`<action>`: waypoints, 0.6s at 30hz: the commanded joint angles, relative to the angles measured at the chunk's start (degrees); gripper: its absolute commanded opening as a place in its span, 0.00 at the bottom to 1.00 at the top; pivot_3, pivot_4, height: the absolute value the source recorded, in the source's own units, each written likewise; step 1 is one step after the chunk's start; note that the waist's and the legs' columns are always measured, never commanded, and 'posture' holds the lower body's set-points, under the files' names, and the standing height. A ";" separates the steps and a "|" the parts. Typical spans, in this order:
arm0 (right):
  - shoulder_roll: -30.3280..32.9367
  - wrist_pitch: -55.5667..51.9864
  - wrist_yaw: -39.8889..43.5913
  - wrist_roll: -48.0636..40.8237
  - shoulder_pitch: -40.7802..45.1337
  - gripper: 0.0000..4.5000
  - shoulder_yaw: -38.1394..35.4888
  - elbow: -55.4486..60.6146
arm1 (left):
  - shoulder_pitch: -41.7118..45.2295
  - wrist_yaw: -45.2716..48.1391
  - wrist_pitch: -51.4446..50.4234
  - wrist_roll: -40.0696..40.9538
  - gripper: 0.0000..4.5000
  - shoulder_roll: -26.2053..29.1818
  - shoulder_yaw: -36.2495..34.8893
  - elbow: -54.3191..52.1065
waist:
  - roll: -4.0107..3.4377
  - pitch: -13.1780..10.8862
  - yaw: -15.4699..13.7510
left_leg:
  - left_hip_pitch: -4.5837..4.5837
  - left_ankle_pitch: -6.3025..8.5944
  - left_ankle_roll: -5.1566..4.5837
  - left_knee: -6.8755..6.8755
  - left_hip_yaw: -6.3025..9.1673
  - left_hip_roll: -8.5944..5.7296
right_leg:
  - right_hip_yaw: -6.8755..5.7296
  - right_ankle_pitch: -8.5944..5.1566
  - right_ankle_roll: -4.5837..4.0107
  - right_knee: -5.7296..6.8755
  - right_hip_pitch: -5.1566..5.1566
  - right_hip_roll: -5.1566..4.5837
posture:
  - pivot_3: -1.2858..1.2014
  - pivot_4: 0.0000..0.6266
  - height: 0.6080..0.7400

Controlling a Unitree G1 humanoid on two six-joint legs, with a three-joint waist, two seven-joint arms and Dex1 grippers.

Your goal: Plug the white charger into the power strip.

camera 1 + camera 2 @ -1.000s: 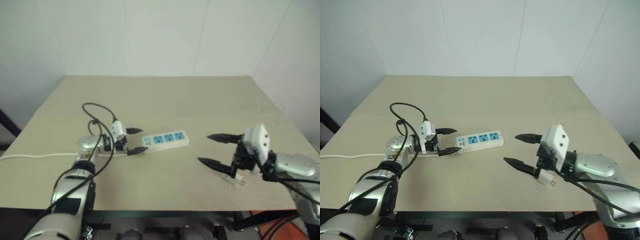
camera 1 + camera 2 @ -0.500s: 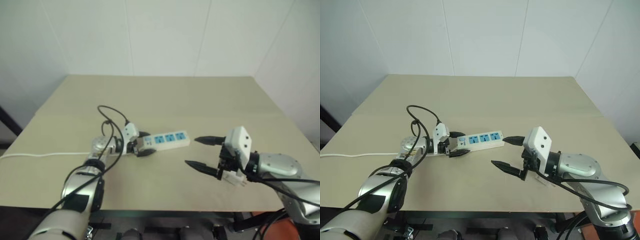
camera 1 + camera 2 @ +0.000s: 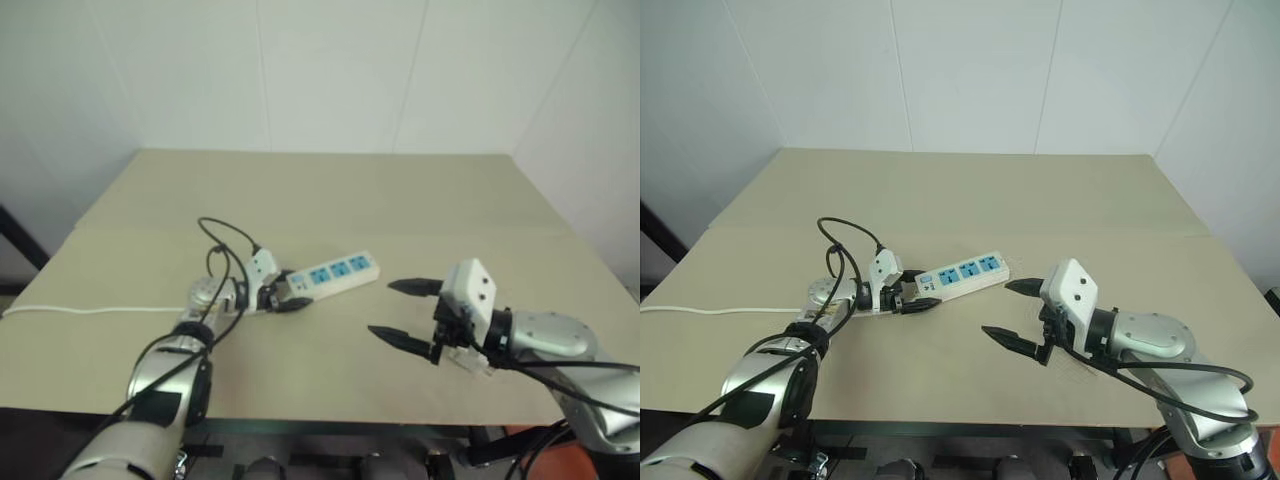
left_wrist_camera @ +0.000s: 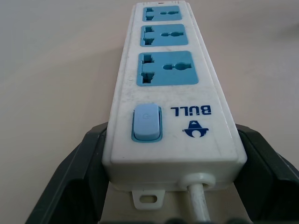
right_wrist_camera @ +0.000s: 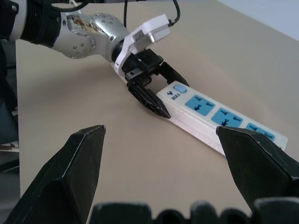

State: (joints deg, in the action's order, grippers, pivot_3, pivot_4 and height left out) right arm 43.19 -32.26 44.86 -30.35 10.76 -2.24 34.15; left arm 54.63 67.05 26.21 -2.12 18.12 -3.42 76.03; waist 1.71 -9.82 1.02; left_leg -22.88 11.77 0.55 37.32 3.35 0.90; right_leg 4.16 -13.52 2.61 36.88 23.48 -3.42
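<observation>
Our left gripper (image 3: pixel 912 298) has its two black fingers clamped on the switch end of the long white plastic power strip (image 3: pixel 962 276), one finger on each long side; the left wrist view shows the strip's blue switch and cord exit sitting between them. So the bracing grip looks set. The strip lies flat on the beige table (image 3: pixel 940 190), three blue sockets running away from that gripper, its thin white cord (image 3: pixel 90 309) trailing off toward our left edge.

Our right gripper (image 3: pixel 1008 314) hangs above the table with its black fingers spread wide and nothing between them, aimed roughly at the strip's far end but well apart from it.

The small white boxy charger (image 3: pixel 474 359) seems to be the pale piece lying on the table just under and behind the right gripper housing; it's partly hidden, so we can't read its prongs.

We judge the step in hand as: strip held, charger not yet picked. Next move likely calls for the right gripper to turn back down to the charger, grasp it with prongs free, then line the prongs up over a blue socket.
</observation>
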 commanded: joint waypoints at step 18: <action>-1.45 3.63 1.71 3.87 0.46 1.00 2.10 -2.44 | -6.29 9.83 -3.35 10.70 1.00 -1.29 -2.23 -15.56 | 0.00 0.00 0.16 | 0.04 0.00 0.00 0.00 0.02 0.02 | -0.02 0.00 -0.01 -0.04 -0.07 0.01 | 0.52 0.24 1.00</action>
State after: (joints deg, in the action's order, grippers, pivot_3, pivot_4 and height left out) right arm 41.79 -30.38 46.17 -26.26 10.89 0.97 30.94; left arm 48.74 73.42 22.67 5.08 16.61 -3.92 62.95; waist 1.71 -9.82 1.18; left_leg -22.84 11.77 0.55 37.31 3.37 0.93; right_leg 4.14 -13.52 2.59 36.83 23.42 -3.41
